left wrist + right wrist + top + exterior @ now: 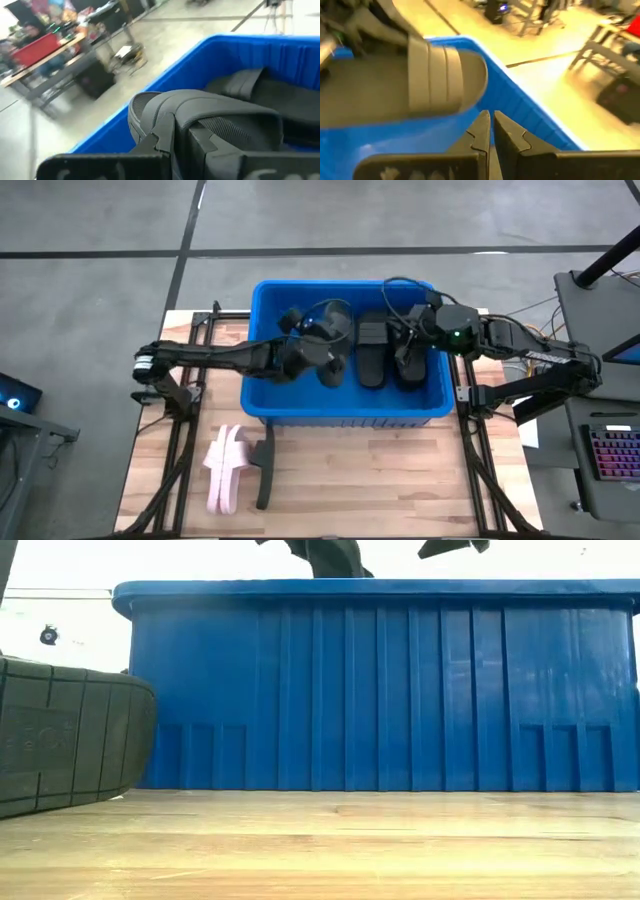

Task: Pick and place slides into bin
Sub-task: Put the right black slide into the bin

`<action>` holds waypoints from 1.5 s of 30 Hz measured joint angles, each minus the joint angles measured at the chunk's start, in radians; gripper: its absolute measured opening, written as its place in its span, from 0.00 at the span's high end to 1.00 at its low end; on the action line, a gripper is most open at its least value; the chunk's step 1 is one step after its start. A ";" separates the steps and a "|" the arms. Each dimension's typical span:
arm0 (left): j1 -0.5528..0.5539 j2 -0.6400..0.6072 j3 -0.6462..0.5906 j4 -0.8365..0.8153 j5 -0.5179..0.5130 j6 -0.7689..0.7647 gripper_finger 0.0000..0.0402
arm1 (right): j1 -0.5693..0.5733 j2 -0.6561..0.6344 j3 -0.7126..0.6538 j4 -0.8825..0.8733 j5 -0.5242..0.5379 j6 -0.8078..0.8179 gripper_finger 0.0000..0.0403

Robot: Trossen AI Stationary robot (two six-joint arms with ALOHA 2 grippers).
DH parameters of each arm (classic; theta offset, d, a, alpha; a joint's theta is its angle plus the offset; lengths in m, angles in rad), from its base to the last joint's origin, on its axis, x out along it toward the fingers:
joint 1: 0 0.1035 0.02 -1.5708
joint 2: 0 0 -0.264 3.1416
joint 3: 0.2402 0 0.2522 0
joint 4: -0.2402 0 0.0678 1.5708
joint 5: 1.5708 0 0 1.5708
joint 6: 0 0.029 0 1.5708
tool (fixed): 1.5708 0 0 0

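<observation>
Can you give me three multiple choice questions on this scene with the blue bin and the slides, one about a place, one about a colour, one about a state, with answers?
1. Where do the pink slides lie?
A. Inside the bin
B. On the wooden table in front of the bin
C. On the floor

2. What colour are the slides seen inside the bin?
A. Black
B. Pink
C. White

3. How does the right gripper stand?
A. Wide open
B. Shut on a pink slide
C. Shut, holding nothing

Answers:
1 B, the high view shows them on the table beside one black slide, outside the bin's front wall.
2 A, the high view shows only black slides in the bin.
3 C, its wrist view shows the fingers pressed together with nothing between them.
</observation>
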 joint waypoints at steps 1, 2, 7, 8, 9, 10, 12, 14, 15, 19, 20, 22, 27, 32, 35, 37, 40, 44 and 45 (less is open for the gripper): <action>0.018 -0.008 -0.040 0.089 0.044 0.048 0.99 | 0.000 0.000 0.009 0.000 0.017 0.000 0.97; 0.036 -0.022 -0.085 0.190 0.094 0.096 0.99 | 0.000 0.000 0.017 0.000 0.027 0.000 0.97; 0.110 -0.106 -0.331 0.580 0.176 0.155 0.99 | 0.000 0.000 0.063 0.000 0.068 0.005 0.97; 0.125 -0.123 -0.377 0.617 0.145 0.154 0.99 | 0.000 0.000 0.071 0.001 0.074 0.014 0.97; 0.136 -0.139 -0.420 0.644 0.095 0.147 0.99 | 0.000 0.000 0.078 0.000 0.074 0.029 0.97; 0.146 -0.153 -0.465 0.678 0.037 0.137 0.99 | 0.000 0.000 0.084 0.000 0.075 0.040 0.97; 0.163 -0.159 -0.536 0.792 -0.028 0.134 1.00 | 0.000 0.000 0.092 0.000 0.077 0.044 0.97; 0.177 -0.157 -0.599 0.907 0.026 0.150 1.00 | 0.000 0.000 0.099 0.000 0.077 0.029 0.97; 0.183 -0.148 -0.623 0.954 0.065 0.151 1.00 | 0.000 0.000 0.102 0.000 0.077 0.029 0.97; 0.192 -0.110 -0.685 1.012 0.128 0.114 1.00 | 0.000 0.000 0.113 -0.001 0.077 0.064 0.97; 0.193 -0.104 -0.699 1.026 0.129 0.095 1.00 | 0.000 0.000 0.114 -0.001 0.077 0.075 0.97; 0.194 -0.102 -0.723 1.040 0.142 0.075 1.00 | 0.000 0.000 0.114 -0.003 0.076 0.090 0.97; 0.228 -0.072 -0.737 1.040 0.093 -0.136 1.00 | 0.000 0.000 0.114 -0.005 0.076 0.097 0.97; 0.257 0.000 -0.699 1.042 0.215 -0.169 1.00 | 0.000 0.000 0.113 -0.006 0.076 0.089 0.97; 0.257 0.059 -0.668 1.055 0.238 -0.165 1.00 | 0.000 0.000 0.113 -0.006 0.075 0.086 0.97; 0.259 0.095 -0.643 1.046 0.224 -0.158 1.00 | 0.000 0.000 0.113 -0.008 0.075 0.086 0.97; 0.260 0.137 -0.615 1.049 0.176 -0.160 1.00 | 0.000 0.000 0.112 -0.009 0.074 0.086 0.97; 0.261 0.185 -0.607 1.044 0.160 -0.168 1.00 | 0.000 0.000 0.112 -0.009 0.074 0.086 0.97; 0.261 0.196 -0.603 1.045 0.160 -0.169 1.00 | 0.000 0.000 0.112 -0.009 0.074 0.086 0.97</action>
